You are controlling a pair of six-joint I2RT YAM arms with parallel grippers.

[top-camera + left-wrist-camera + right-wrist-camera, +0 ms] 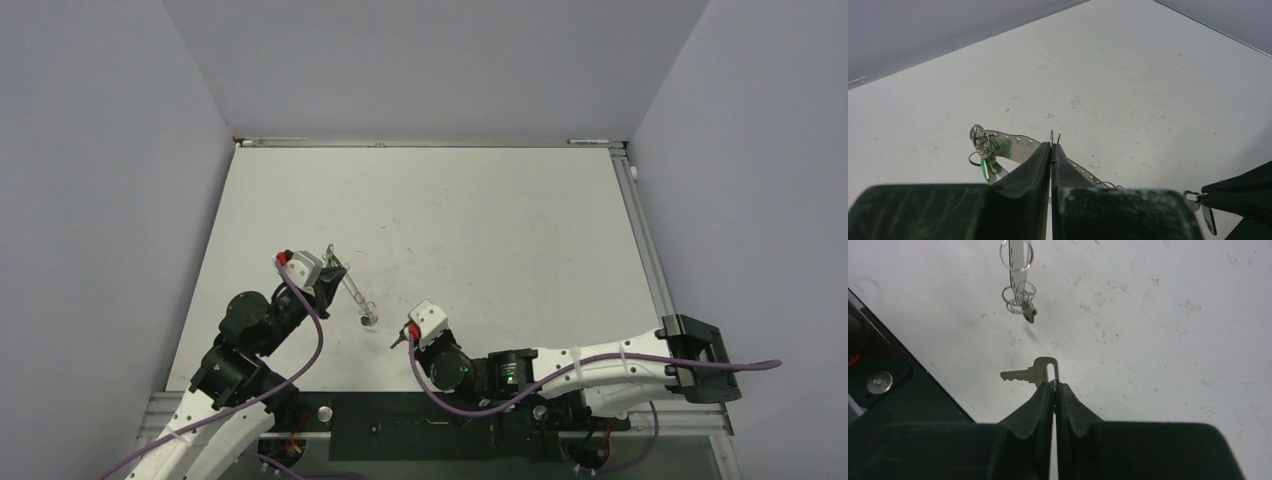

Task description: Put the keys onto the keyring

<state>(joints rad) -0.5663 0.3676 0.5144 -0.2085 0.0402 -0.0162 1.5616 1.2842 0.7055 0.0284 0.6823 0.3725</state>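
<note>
My left gripper [335, 268] [1051, 146] is shut on a thin wire keyring [1052, 136], held above the table. A perforated metal strap [1015, 145] [352, 292] runs through the ring, with small rings and a green tag [984, 170] at one end. The strap's lower end [1018, 270] carries small rings [1020, 296] and a small dark key [1029, 313]. My right gripper [400, 338] [1054, 385] is shut on the head of a silvery key [1028, 374], its blade pointing left. It sits just right of the strap's low end [368, 318].
The white table [480, 230] has grey walls on three sides. A metal rail [640, 230] runs along its right edge. The black base plate [878, 390] lies close behind the right gripper at the near edge.
</note>
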